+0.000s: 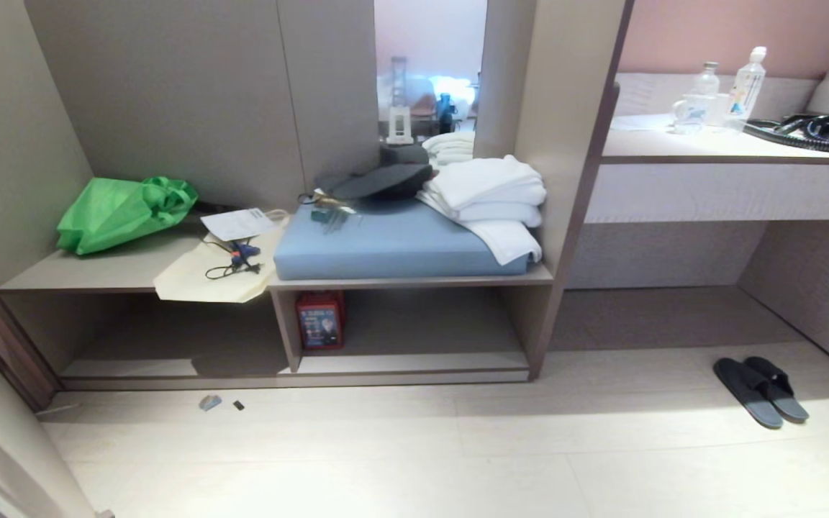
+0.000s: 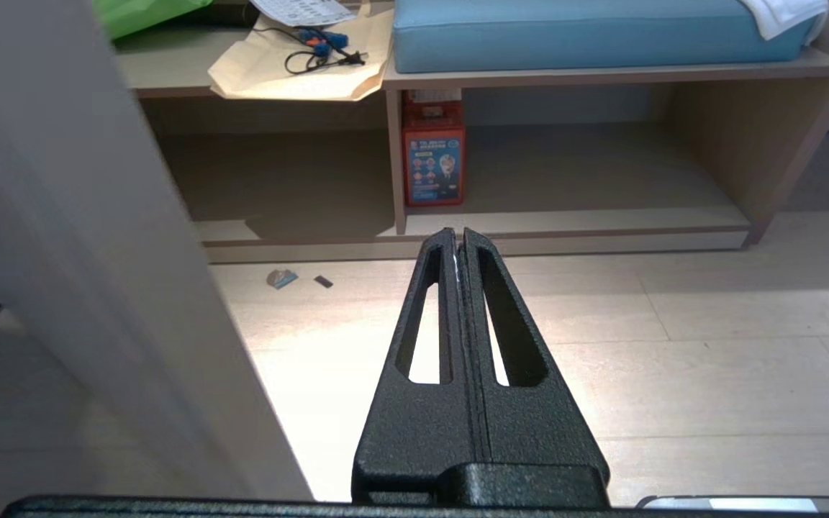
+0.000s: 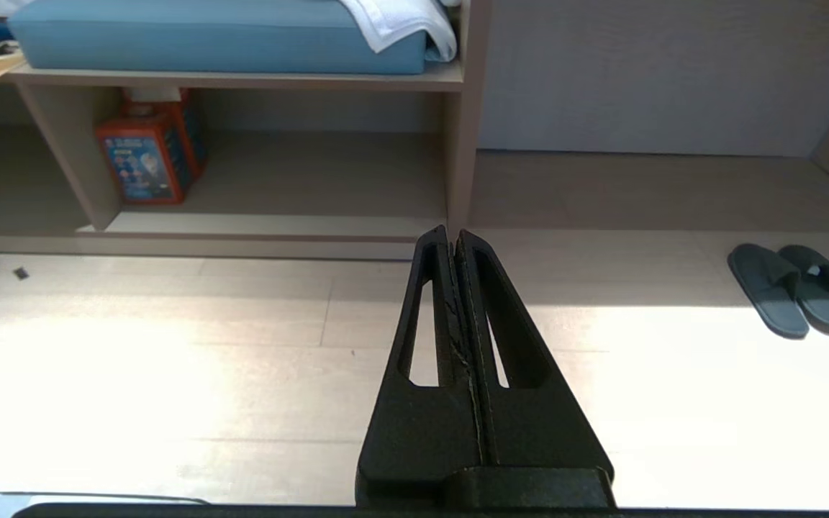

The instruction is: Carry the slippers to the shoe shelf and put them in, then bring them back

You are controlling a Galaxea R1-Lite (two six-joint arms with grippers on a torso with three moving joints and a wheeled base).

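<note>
Black slippers [image 1: 760,390] lie together on the floor under the counter, right of the shoe shelf [image 1: 414,360]; light, floppy, we'd pinch both straps, our fingers closed empty.

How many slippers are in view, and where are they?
2: the slippers lie side by side, touching, on the floor right of the shoe shelf, below the counter.

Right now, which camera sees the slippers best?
The right wrist view: the slippers lie side by side on the floor, whole and unblocked. The head view shows them too, near its corner. The left wrist view misses them.
</note>
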